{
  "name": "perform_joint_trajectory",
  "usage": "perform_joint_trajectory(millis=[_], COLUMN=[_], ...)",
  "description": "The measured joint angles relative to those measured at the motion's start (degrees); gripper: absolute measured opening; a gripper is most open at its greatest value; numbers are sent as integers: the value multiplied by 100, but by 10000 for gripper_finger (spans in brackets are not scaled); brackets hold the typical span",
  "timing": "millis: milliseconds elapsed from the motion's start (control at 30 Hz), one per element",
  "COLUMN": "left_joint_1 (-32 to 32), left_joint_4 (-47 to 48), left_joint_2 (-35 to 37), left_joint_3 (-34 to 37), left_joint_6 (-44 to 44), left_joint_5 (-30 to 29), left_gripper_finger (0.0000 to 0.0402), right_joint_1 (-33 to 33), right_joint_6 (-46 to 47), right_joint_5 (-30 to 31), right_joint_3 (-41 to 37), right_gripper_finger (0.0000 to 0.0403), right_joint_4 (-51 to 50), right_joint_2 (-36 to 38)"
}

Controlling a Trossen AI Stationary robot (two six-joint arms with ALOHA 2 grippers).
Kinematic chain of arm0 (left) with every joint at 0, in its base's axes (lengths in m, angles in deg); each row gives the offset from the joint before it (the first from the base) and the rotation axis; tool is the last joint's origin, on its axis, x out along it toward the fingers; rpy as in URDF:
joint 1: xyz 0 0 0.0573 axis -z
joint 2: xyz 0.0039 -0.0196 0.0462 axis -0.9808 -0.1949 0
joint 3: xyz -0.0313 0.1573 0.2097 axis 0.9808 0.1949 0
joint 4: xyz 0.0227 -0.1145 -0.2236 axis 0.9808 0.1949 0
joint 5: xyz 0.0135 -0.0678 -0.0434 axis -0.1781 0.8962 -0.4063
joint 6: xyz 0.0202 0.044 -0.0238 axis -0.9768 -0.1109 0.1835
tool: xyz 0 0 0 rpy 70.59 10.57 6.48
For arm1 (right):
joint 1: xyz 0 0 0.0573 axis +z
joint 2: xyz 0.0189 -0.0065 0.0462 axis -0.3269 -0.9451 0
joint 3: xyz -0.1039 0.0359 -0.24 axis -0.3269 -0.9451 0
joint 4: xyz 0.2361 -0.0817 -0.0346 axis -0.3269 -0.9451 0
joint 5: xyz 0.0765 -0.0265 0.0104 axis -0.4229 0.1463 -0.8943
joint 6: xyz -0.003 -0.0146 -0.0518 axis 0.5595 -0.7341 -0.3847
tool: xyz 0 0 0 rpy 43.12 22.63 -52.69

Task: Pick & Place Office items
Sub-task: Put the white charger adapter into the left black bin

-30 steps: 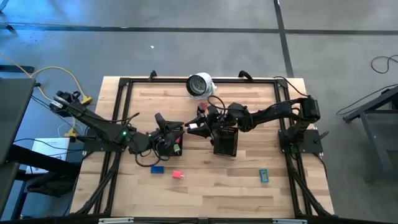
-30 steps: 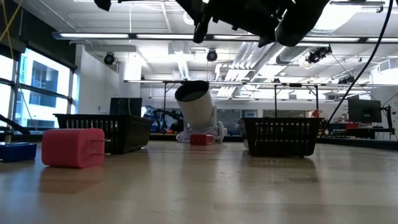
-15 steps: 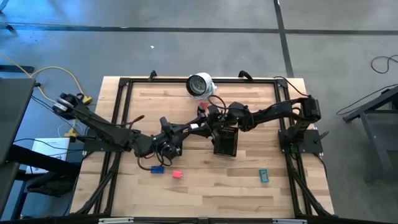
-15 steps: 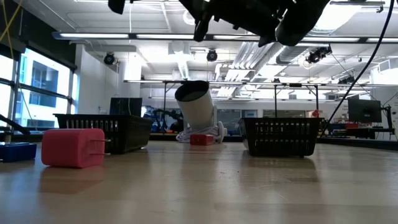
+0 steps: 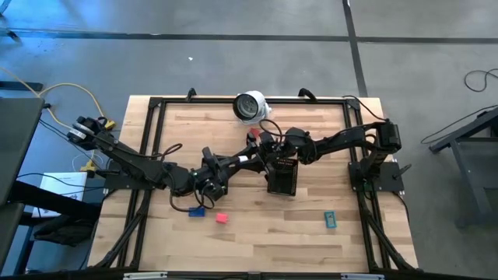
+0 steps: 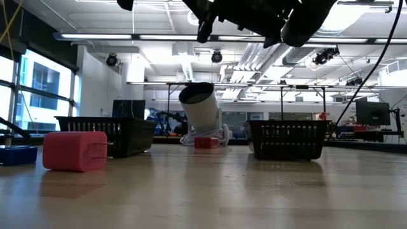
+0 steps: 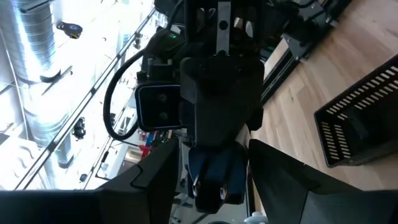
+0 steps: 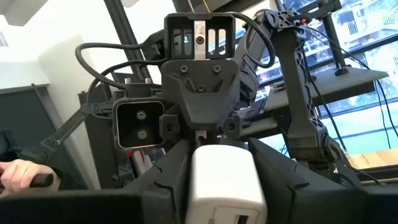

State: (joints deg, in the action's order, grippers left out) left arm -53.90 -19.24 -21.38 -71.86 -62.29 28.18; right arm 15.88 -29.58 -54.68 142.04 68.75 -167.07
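Note:
My right gripper (image 5: 254, 158) hangs above the table's middle, shut on a white block (image 8: 222, 180). My left gripper (image 5: 232, 162) faces it from the table's left, open. Its fingers (image 7: 146, 186) stand to either side of the right gripper's tip, and I cannot tell whether they touch anything. On the table lie a pink piece (image 5: 222, 218), a blue piece (image 5: 197, 211), a teal piece (image 5: 331, 220) and a red piece (image 6: 205, 142). My right gripper pinches the white block between its two fingers, on the block's two long sides (image 8: 194, 182). The fingers come about level from the table's right. The block (image 5: 244, 159) is lifted clear, high above the table, and juts toward my left gripper.
A black mesh tray (image 5: 282, 180) stands under my right arm. A second one (image 6: 105, 135) is mostly hidden under my left arm. A white round object (image 5: 250, 105) lies at the far edge. A person's hand (image 8: 25, 174) shows beyond the table.
My left gripper has moved toward the table's right, closer to the right gripper and the white block, and has rolled a little about its own line. My right gripper and the block have kept still.

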Motion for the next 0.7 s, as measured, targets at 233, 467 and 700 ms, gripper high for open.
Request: perform_joint_trajectory(millis=[233,467,700], left_joint_1=[-4,-129,-146], left_joint_4=[-4,14,82], left_joint_2=[0,9,9], left_joint_3=[-14,-17,-22], left_joint_6=[4,266,411], left_joint_5=[9,205,243], left_gripper_finger=[184,184,156], right_joint_1=[2,-1,0], right_joint_6=[0,0,-2], right_joint_5=[-47,-155,-169], right_joint_3=[0,0,0], right_gripper_finger=[125,125,125], right_joint_4=[-4,-4,-11], right_joint_2=[0,2,2])
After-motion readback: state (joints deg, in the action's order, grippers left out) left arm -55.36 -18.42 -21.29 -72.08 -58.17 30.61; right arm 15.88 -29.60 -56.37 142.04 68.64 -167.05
